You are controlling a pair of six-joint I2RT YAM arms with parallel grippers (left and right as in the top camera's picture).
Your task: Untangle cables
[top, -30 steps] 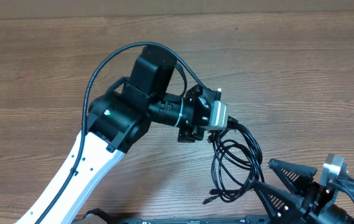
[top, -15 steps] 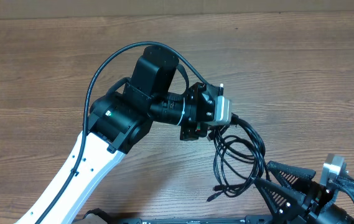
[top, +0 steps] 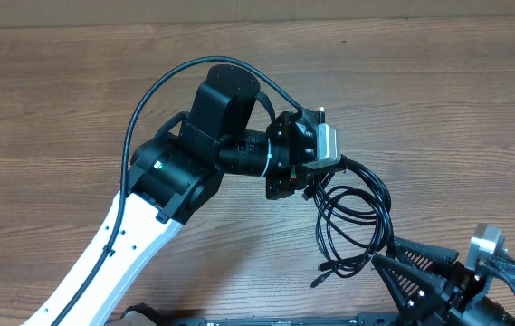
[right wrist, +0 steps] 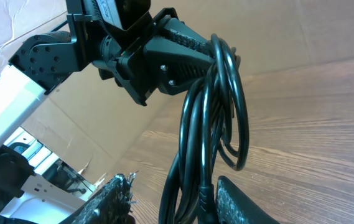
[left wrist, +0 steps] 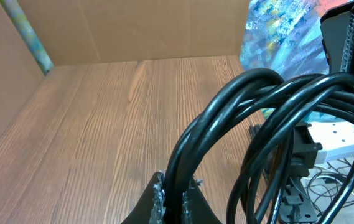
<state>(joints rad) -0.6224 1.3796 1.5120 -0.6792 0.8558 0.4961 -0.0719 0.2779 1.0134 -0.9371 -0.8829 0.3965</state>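
Note:
The cables (top: pixel 357 213) are a bundle of thin black loops hanging over the wooden table. My left gripper (top: pixel 314 187) is shut on the top of the bundle; in the left wrist view the cables (left wrist: pixel 257 99) rise out from between its pinched fingers (left wrist: pixel 175 183). Small plug ends (top: pixel 318 279) dangle at the bundle's lower left. My right gripper (top: pixel 384 251) reaches in from the bottom right and straddles the lower loops. In the right wrist view its jaws (right wrist: pixel 175 186) stand apart around the cables (right wrist: pixel 217 106); a plug lies against one finger, and a gap remains at the other.
The left arm (top: pixel 157 181) crosses the table (top: pixel 438 109) from the bottom left, its own thick black wire (top: pixel 162 86) arching above it. A cardboard wall (left wrist: pixel 152 28) stands behind the table. The right arm's body (top: pixel 483 272) fills the bottom right corner.
My left gripper has carried the bundle a little to the right and farther back. The right gripper's jaws have narrowed around the lower loops.

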